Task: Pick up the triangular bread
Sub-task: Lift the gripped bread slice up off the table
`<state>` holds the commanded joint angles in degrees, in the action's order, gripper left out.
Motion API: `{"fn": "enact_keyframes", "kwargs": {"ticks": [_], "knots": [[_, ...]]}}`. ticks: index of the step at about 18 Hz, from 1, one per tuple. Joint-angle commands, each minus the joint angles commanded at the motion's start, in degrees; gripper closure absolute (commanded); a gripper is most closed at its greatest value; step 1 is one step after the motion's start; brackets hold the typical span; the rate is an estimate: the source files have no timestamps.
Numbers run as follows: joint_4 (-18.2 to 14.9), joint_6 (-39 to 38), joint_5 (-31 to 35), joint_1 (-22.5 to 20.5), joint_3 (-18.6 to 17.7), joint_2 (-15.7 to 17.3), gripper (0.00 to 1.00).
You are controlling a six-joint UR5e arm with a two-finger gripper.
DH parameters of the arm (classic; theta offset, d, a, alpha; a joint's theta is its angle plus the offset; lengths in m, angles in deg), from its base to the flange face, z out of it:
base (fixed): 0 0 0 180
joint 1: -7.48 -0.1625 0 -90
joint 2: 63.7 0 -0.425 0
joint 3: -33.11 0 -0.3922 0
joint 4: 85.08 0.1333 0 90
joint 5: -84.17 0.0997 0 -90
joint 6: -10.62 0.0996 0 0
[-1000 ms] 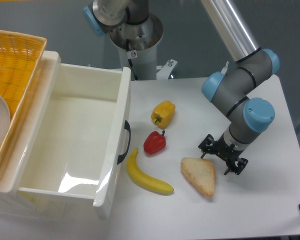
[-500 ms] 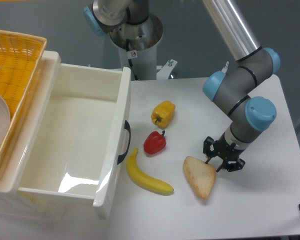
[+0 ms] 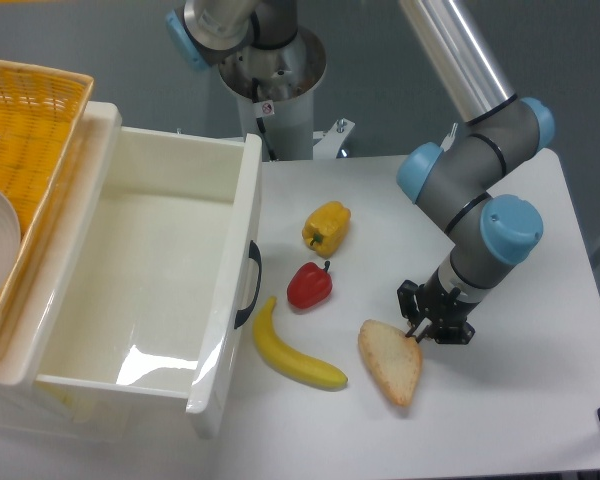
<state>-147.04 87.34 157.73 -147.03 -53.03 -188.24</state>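
Gripping the triangular bread (image 3: 390,360) by its upper right corner, the gripper (image 3: 417,335) has its jaws clamped on the crust, near the surface's (image 3: 540,300) front edge, right of the banana (image 3: 292,350).

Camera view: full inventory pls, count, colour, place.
bread: 1, tan with brown crust, front right of table, upper right corner at the gripper
banana: 1, yellow, left of bread
red pepper: 1, red, above banana
yellow pepper: 1, yellow, behind red pepper
bin: 1, white, left half
basket: 1, orange, far left
table: 1, white
arm: 1, grey with blue caps, right
gripper: 1, black, jaws on bread corner
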Motion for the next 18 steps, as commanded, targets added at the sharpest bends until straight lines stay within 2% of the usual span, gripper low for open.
{"fn": "enact_keyframes", "kwargs": {"ticks": [5, 9, 11, 14, 18], "knots": [[-1.0, 0.0, 0.7, -0.4, 2.0, 1.0, 1.0], [-6.4, 0.0, 6.0, -0.4, 5.9, 1.8, 1.0], [-7.8, 0.4, 9.2, -0.3, 7.7, 1.9, 1.0], [-11.7, 5.6, 12.3, -0.4, 10.9, 1.8, 1.0], [-12.8, 9.0, 15.9, -0.6, 13.9, 1.3, 1.0]]}}
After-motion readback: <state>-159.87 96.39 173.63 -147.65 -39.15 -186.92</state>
